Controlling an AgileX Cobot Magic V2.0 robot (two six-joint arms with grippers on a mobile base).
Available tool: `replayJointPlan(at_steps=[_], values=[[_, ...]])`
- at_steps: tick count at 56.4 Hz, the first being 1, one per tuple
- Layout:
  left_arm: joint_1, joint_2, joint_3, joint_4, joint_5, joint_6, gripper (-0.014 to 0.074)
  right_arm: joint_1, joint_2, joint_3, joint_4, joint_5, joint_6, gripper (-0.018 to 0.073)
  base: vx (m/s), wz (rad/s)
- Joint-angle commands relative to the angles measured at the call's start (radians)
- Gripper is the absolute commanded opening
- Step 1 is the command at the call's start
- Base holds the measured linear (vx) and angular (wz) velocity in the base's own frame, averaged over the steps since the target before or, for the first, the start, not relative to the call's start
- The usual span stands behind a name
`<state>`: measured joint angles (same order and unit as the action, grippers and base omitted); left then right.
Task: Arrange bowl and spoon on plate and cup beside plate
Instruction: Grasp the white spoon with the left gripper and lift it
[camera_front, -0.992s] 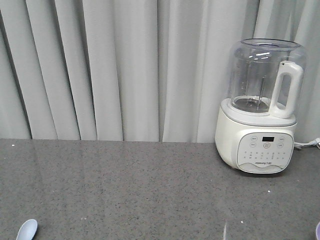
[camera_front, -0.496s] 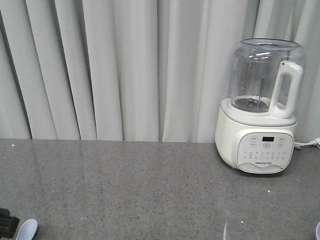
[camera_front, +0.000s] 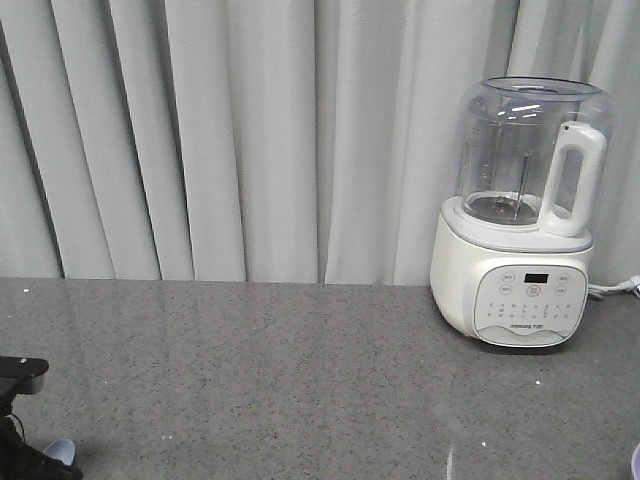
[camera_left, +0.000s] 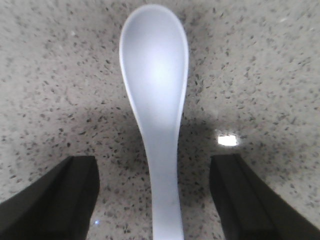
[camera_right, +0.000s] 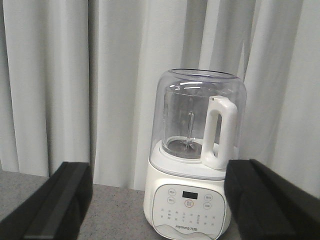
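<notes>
Pale blue-white spoon (camera_left: 156, 100) on grey black-speckled countertop (camera_left: 260, 65); black fingers (camera_left: 65, 195).

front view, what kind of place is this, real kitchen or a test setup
Likely a mock kitchen counter, not a home: a speckled grey countertop carries a white blender with a clear jug and a soup spoon, but plain grey curtains hang behind.

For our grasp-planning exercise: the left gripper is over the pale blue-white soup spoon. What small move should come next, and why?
Probably lower the left gripper and close: its open fingers straddle the handle of the pale blue-white soup spoon, without touching it.
</notes>
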<state>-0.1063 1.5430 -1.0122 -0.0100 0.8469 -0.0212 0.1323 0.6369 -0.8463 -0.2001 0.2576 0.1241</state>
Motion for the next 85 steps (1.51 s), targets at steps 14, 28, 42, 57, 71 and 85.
replayJointPlan(at_steps=[14, 28, 42, 57, 71, 85], values=[[-0.010, 0.022, -0.033, -0.010, -0.044, -0.017, 0.0375, 0.001, 0.003, -0.035, -0.014, -0.069, -0.011, 0.0585, 0.00, 0.00], [-0.010, 0.017, -0.033, -0.011, -0.057, -0.010, -0.0009, 0.001, 0.003, -0.035, -0.013, -0.034, -0.011, 0.0585, 0.00, 0.00], [-0.010, -0.165, -0.033, -0.226, -0.197, 0.092, -0.0008, 0.001, 0.003, -0.035, -0.032, 0.053, -0.011, 0.0585, 0.00, 0.00], [-0.010, -0.395, -0.033, -0.461, -0.298, 0.296, -0.0008, 0.001, 0.003, -0.035, -0.031, 0.050, -0.008, 0.0585, 0.00, 0.00], [-0.010, -0.527, -0.033, -0.461, -0.346, 0.316, -0.0008, 0.000, 0.017, -0.039, -0.031, 0.255, 0.058, 0.0580, 0.00, 0.00], [-0.010, -0.551, -0.033, -0.461, -0.341, 0.316, -0.0008, 0.000, 0.126, -0.046, -0.044, 0.444, 0.138, 0.0544, 0.00, 0.00]])
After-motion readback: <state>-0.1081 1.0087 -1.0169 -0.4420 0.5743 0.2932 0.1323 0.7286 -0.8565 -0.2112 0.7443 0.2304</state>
